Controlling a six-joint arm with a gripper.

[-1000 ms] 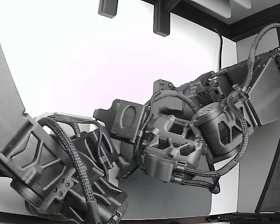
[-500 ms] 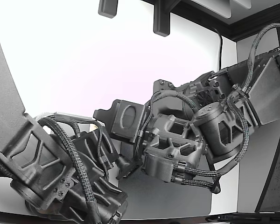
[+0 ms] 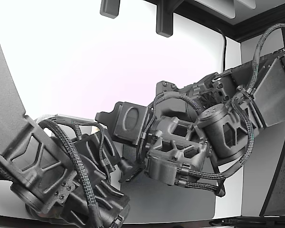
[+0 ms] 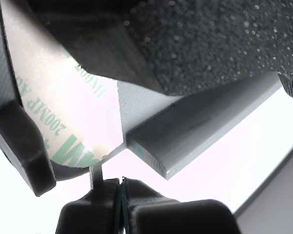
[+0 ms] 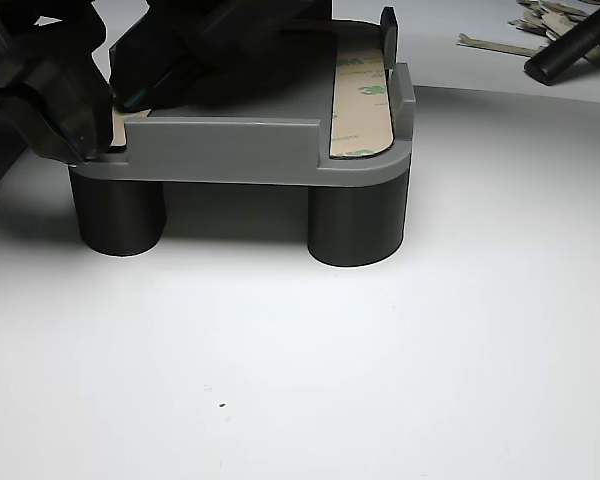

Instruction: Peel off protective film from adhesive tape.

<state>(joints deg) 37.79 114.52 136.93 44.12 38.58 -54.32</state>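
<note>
While pincer (image 4: 118,191) sits closed, tips empty just off liner (image 4: 63,107) edge, grip step is still to do; tape lies on grey fixture (image 5: 230,150), desk (image 5: 380,380) far-left. Next: pinch liner edge, then steady pull away.

tape liner (image 5: 361,95): cream, green lettering printed | fixture (image 5: 230,150): grey, legs seen darker | tabletop (image 5: 380,360): white | gripper (image 4: 119,192): black

A robotics lab or test cell: 2 dark arms wrapped in braided cables (image 3: 85,175) crowd a plain white counter (image 5: 380,380) carrying a grey printed fixture (image 5: 230,150) on round legs.
</note>
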